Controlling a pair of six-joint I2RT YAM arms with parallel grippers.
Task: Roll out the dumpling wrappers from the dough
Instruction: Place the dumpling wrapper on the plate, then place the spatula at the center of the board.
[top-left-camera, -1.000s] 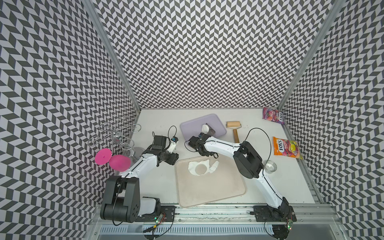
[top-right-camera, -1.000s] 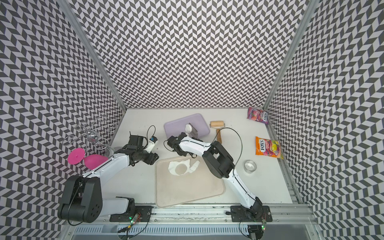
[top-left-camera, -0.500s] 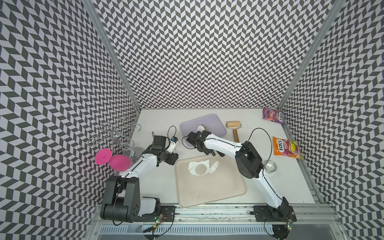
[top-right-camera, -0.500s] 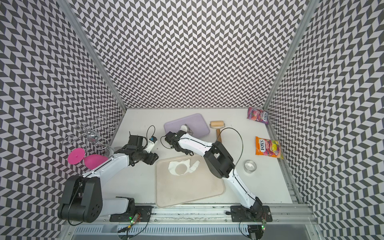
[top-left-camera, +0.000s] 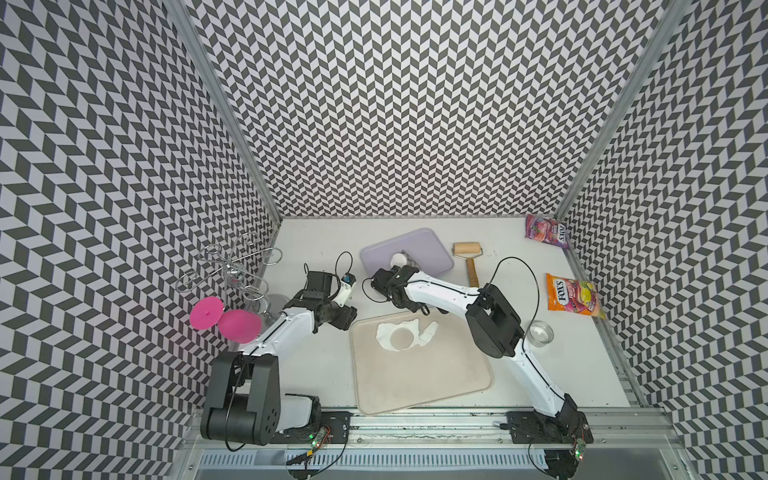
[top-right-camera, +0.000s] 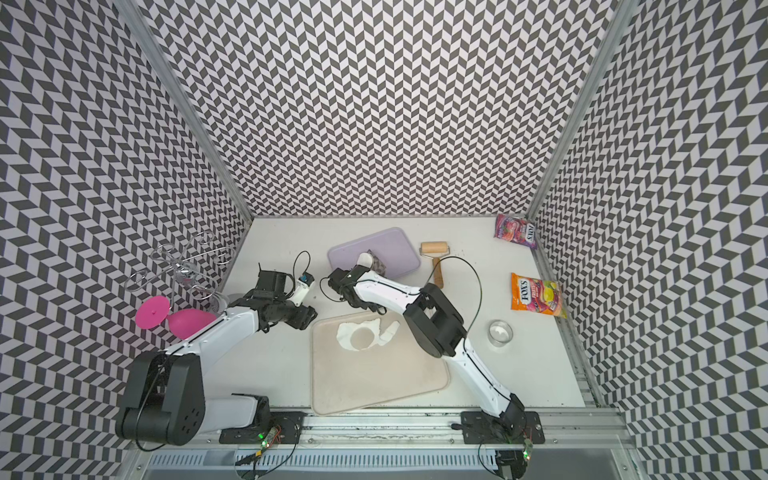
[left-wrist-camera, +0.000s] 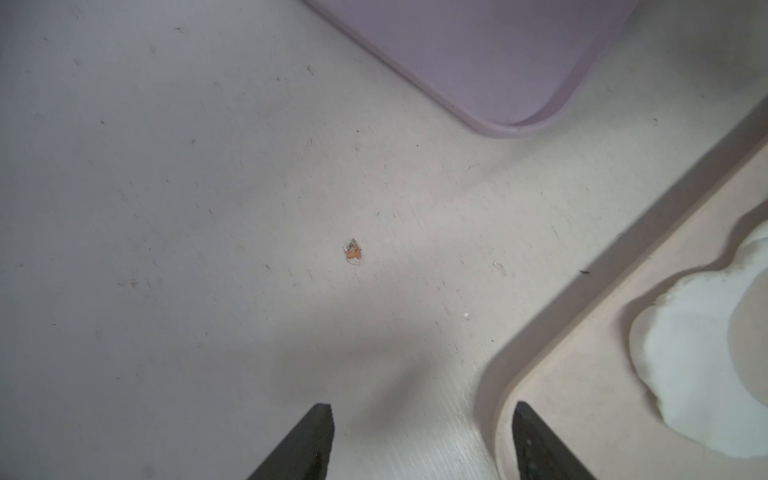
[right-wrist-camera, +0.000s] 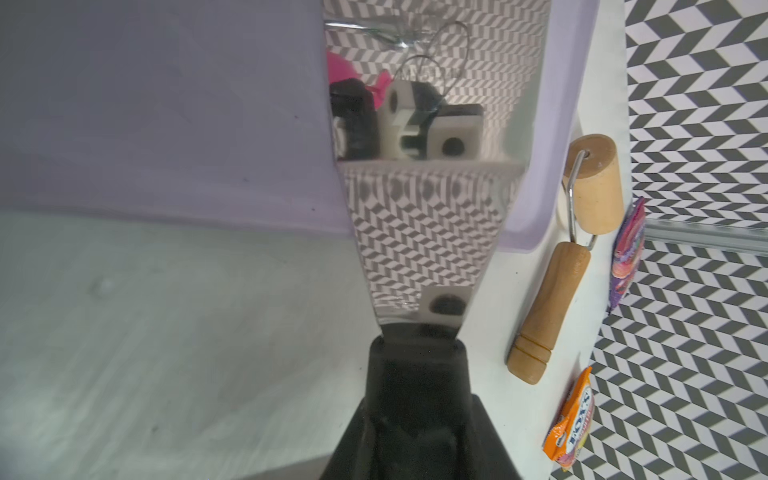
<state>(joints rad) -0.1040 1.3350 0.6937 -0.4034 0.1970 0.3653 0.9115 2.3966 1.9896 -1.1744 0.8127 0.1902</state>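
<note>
Left gripper (left-wrist-camera: 420, 409), jaws apart, hangs over the table (top-left-camera: 320, 370) beside the beige mat (top-left-camera: 415, 382) bearing ragged dough (top-left-camera: 384, 332). Right gripper (right-wrist-camera: 417, 407) clamps a scraper (right-wrist-camera: 428, 232) over the purple tray (top-left-camera: 428, 249), where a round wrapper (top-left-camera: 399, 258) lies.

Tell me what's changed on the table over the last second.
The right gripper, fingers shut on the spatula, slid slightly toward the left arm's side, and the dumpling wrapper by the blade's tip shifted with it across the purple tray. Nothing was grasped or released. The open left gripper, the dough and the roller stayed put.
</note>
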